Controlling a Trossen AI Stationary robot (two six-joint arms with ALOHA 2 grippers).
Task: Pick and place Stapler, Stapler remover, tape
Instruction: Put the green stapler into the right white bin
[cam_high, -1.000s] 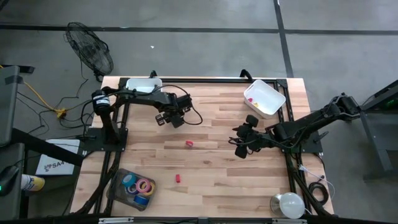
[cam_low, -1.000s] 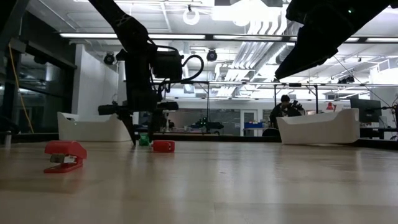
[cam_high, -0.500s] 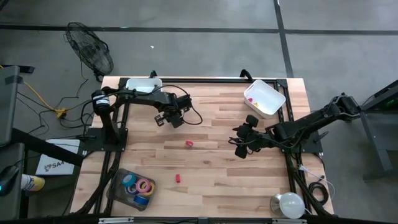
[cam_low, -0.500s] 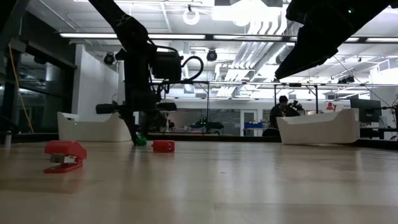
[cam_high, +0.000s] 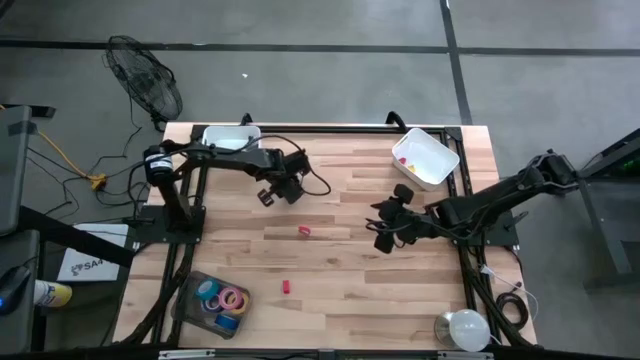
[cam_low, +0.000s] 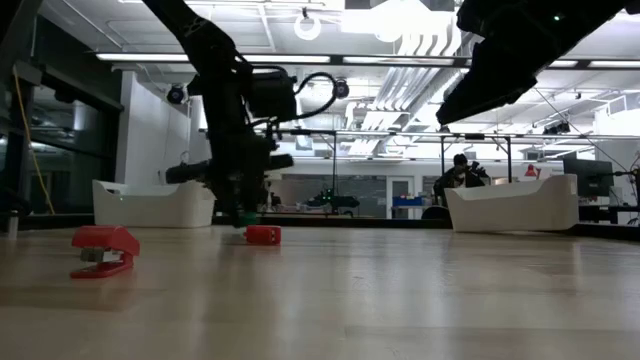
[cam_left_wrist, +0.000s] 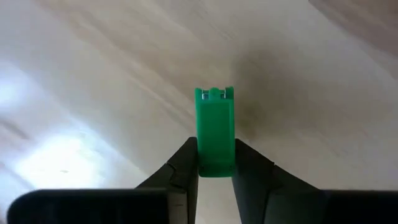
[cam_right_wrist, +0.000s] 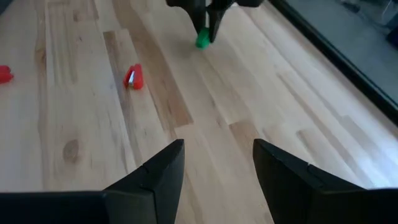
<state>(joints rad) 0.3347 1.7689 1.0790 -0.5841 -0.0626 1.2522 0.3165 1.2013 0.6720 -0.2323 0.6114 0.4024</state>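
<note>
You have a pale wooden table (cam_high: 340, 260) on a grey floor, with a black fan (cam_high: 145, 82) standing off its far left corner. In the low view the room behind is an open workshop under strip lights, where a person (cam_low: 455, 178) sits at a bench.

Your left gripper (cam_left_wrist: 216, 167) sits over the far left part of the table, its fingers pinched narrow on a small green block (cam_left_wrist: 215, 131). In the low view the block hangs just clear of the wood.

Your right gripper (cam_right_wrist: 214, 163) hovers over the middle right of the table with its fingers partly open and nothing between them. Its wrist view looks across at the left gripper and the green block.

The rolls of tape (cam_high: 222, 301) lie in a clear tray (cam_high: 192, 290) near the front left corner. A small red stapler (cam_high: 305, 231) sits on the bare wood near the centre, and another small red piece (cam_high: 285, 287) lies closer to the front edge. One white bin (cam_high: 425, 158) stands at the far right, and a second white bin (cam_high: 231, 136) at the far left, behind the left arm.
</note>
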